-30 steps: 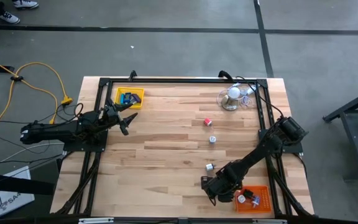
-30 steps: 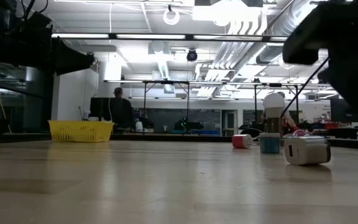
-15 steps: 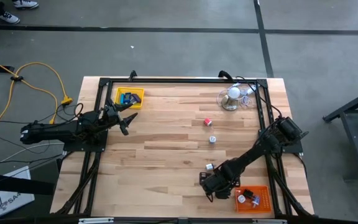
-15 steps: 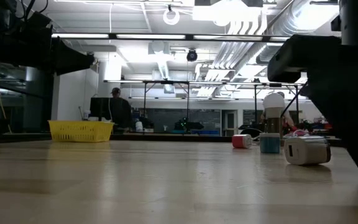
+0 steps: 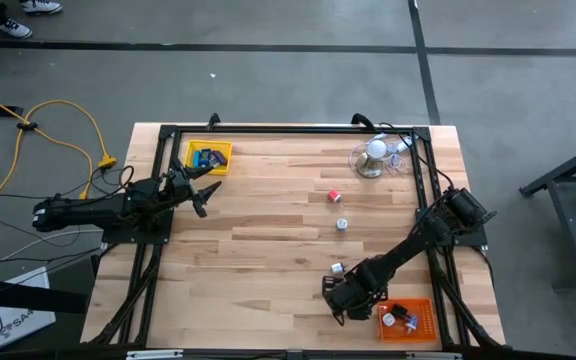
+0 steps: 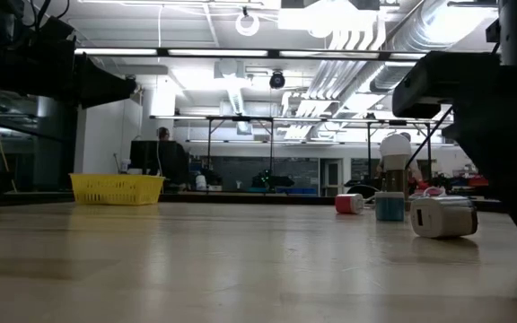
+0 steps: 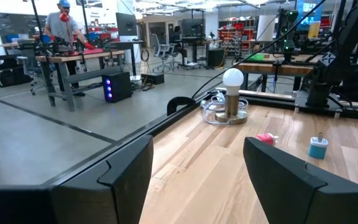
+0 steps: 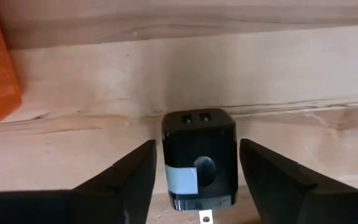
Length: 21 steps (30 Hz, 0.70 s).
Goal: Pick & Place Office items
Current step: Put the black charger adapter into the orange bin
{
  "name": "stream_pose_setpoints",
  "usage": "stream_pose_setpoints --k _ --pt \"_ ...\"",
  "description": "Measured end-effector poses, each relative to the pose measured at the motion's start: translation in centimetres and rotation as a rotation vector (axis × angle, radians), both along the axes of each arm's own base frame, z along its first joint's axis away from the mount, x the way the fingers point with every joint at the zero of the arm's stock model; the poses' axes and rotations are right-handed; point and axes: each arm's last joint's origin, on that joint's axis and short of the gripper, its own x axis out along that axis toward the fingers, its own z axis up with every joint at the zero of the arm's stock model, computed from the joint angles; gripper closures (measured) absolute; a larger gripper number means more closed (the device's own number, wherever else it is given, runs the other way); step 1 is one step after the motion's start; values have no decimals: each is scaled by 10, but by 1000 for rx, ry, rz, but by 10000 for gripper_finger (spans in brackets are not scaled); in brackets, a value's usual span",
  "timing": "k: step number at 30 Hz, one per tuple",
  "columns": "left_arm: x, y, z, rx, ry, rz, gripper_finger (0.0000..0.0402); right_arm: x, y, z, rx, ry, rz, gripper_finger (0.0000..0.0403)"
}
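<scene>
A: Where's the right end effector (image 8: 193, 180)?
B: Low over the tabletop (image 5: 268, 250) beside the orange tray (image 5: 413, 322), fingers (image 8: 120, 180) astride a black charger block (image 8: 199, 158), apparently not yet clamping it.
A: And the left end effector (image 7: 191, 168)?
B: Spread wide, empty, near the yellow tray (image 5: 209, 155). A red bit (image 5: 334, 196) and white bit (image 5: 341, 225) lie mid-table.

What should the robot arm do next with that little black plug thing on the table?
Probably close the right gripper on the black charger block. In the right wrist view the block lies on the wood between the two open fingers, with small gaps on both sides, and the orange tray waits just beside it. The left gripper waits open near the yellow tray.
</scene>
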Motion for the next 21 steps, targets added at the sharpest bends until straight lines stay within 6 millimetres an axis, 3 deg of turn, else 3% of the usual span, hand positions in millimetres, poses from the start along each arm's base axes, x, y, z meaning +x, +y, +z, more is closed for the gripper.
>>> stream_pose_setpoints --k 11,21 --pt "0 0 0 0 0 0 159 0 0 0 -3 2 -1 253" --pt "0 0 0 0 0 0 159 0 0 0 -3 1 -1 251"
